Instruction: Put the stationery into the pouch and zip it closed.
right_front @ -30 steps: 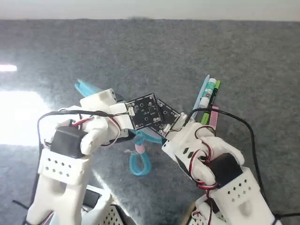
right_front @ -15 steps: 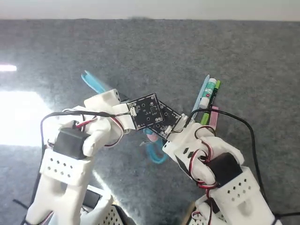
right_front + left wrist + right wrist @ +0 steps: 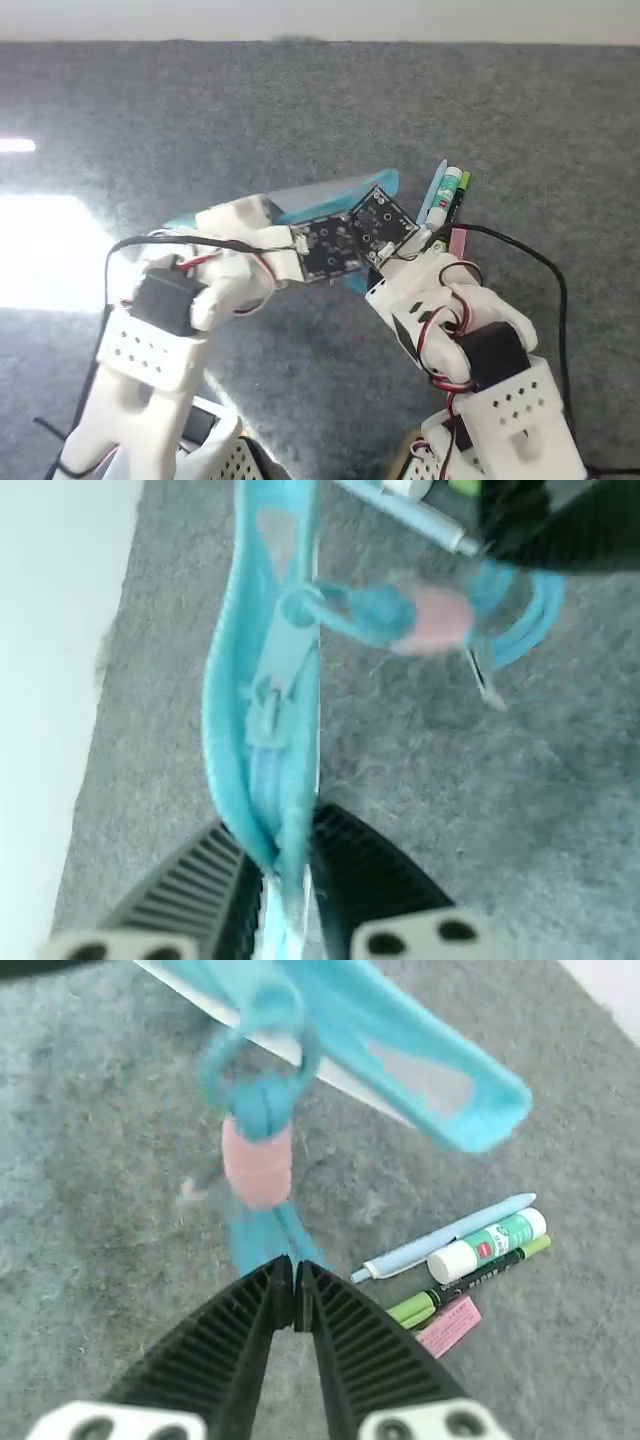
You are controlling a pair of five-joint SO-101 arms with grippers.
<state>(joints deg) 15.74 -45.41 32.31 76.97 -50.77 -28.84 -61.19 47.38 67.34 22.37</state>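
The right claw has its jaws together, pinching the tail of the blue cord that hangs from the zip. A pink bead sits on that cord just past the tips. Beyond the bead the pouch stretches crosswise in front of this claw and appears to be lifted off the grey table.

The left claw is clamped on the zip edge at one end of the pouch. From there the pouch's long axis runs straight away from it, toward the right arm. Any pull on the cord will probably have to follow that line.

The blue pen, glue stick, green pen and pink eraser lie bunched on the table ahead of the right claw. They are near the pouch's free end, not yet inside, and closer to the right arm.
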